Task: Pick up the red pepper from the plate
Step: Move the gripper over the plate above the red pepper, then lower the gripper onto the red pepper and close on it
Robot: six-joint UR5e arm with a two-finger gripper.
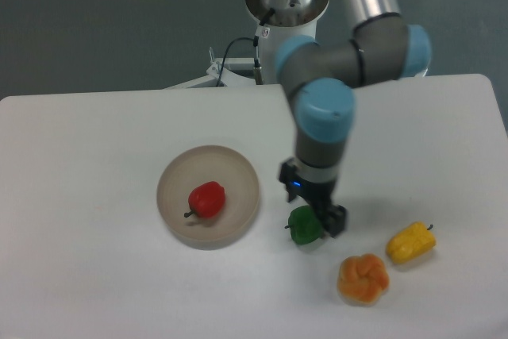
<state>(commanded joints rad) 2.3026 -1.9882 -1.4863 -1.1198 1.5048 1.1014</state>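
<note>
Plate (238,166): round, tan, shallow; sits on white bench (95,275), left of centre. Contents: red pepper (208,198) only, lying near plate centre, dark stem toward lower left.
Gripper (313,210): hangs over bench just right of plate rim, above green pepper (302,228), partly hiding it; clear of plate. Jaws: open or closed cannot be told; nothing seen held.
Orange pepper (363,279), yellow pepper (410,242): on bench, lower right, close together.
</note>
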